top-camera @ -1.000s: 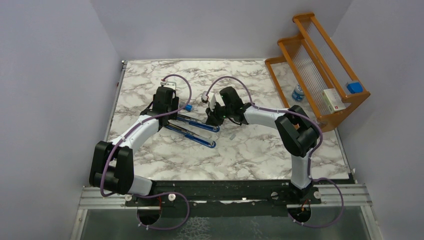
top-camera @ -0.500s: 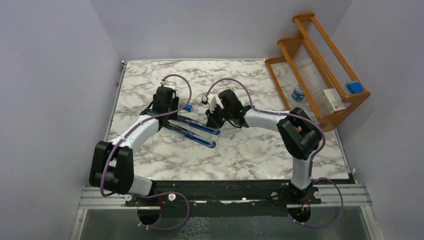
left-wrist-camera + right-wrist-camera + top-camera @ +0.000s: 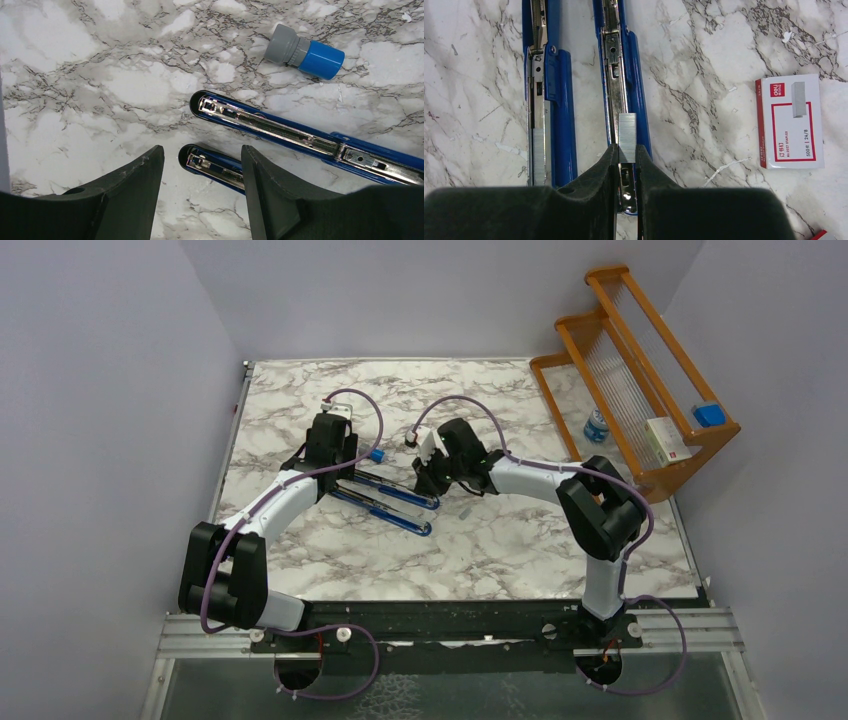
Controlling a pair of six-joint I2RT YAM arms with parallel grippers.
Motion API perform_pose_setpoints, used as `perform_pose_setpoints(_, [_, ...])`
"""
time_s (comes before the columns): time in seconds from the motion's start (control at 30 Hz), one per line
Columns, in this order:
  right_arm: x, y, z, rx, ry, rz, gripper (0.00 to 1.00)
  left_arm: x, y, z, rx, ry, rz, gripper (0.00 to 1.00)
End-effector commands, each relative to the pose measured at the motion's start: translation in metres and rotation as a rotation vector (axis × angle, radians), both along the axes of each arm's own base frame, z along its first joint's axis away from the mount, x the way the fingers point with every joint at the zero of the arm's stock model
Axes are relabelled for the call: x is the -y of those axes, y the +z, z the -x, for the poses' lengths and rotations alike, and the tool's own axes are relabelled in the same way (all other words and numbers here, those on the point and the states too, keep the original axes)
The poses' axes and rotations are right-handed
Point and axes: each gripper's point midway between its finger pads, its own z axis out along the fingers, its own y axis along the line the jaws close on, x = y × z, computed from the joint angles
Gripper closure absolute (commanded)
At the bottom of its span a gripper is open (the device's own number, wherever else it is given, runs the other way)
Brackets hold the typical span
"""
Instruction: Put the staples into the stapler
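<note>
Two blue staplers lie opened flat side by side, the far one [image 3: 392, 487] and the near one [image 3: 388, 513]. My right gripper [image 3: 626, 150] is shut on a short silvery strip of staples [image 3: 627, 131], held right over the metal channel of one stapler [image 3: 625, 75]. The stapler beside it [image 3: 556, 100] has a strip [image 3: 538, 156] lying in its channel. The white staple box with its red label [image 3: 791, 121] lies flat on the table to the right. My left gripper [image 3: 201, 150] stands open, its jaws on either side of the near stapler's tip [image 3: 205, 162], not touching it.
A small grey cylinder with a blue cap [image 3: 305, 52] lies beyond the far stapler [image 3: 280, 131]. A wooden rack [image 3: 640, 370] stands at the right edge, holding a white box [image 3: 668, 440], a blue item [image 3: 708, 414] and a small bottle [image 3: 596, 426].
My right gripper has barely moved, with the staple strip still in it. The left arm has stayed put.
</note>
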Motion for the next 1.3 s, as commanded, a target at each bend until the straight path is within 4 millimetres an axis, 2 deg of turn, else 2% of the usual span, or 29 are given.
perform_pose_setpoints(0.0, [-0.005,0.020,0.001,0.014,0.004,-0.025,0.99,0.002,0.018,-0.009,0.051,-0.002,0.002,0.39])
perform_pose_setpoints(0.37, [-0.006,0.014,0.002,-0.008,0.009,0.008,0.99,0.002,0.018,-0.009,0.051,-0.003,0.002,0.39])
perform_pose_setpoints(0.97, [0.005,0.007,-0.010,-0.013,-0.087,0.077,0.99,0.002,0.019,-0.009,0.054,-0.003,0.002,0.39])
perform_pose_setpoints(1.1, [0.003,0.012,-0.010,-0.002,-0.078,0.063,0.99,0.001,0.018,-0.009,0.053,-0.001,0.002,0.39])
perform_pose_setpoints(1.27, [-0.005,0.032,-0.003,0.045,-0.016,-0.020,0.99,0.002,0.018,-0.009,0.052,-0.002,0.002,0.39])
